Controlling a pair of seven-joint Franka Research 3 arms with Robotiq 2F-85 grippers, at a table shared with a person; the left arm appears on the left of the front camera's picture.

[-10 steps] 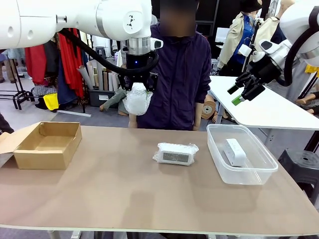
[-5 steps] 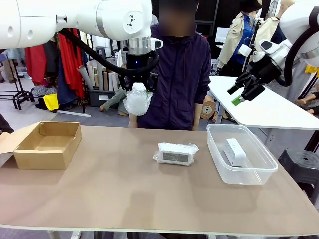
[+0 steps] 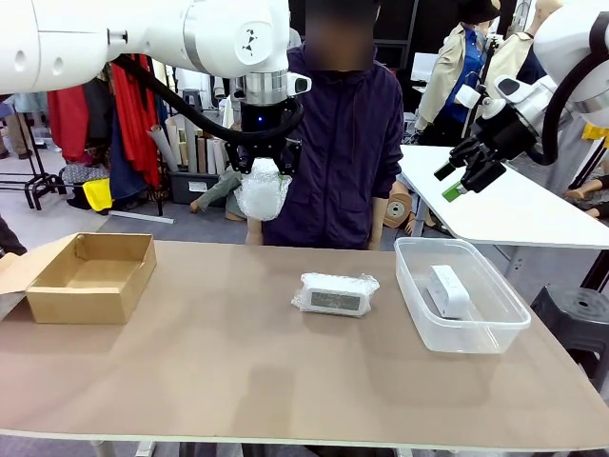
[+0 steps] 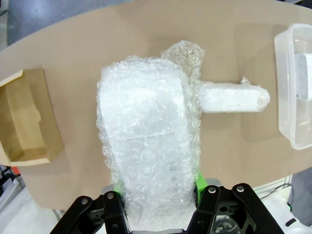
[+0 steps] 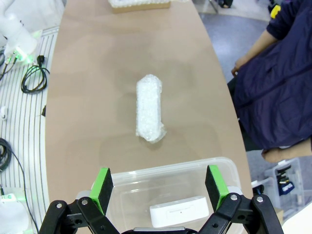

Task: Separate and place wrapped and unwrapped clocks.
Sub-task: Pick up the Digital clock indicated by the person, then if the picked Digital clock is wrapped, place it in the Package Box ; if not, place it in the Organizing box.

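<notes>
Bubble-wrapped white rectangular clock [image 3: 263, 196], upper centre, pinched tight by left gripper [image 3: 264, 175]; right gripper [image 3: 449, 183] gaping, empty. Prob. best: swing over brown cardboard box [image 3: 90, 278] at left, lower before release.

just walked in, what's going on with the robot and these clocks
The left fingers are shut on a bubble-wrapped clock, held high above the table. A second wrapped clock lies mid-table, and the bare clock sits in the clear tub. The right fingers hover open, high at the tub's end.
</notes>
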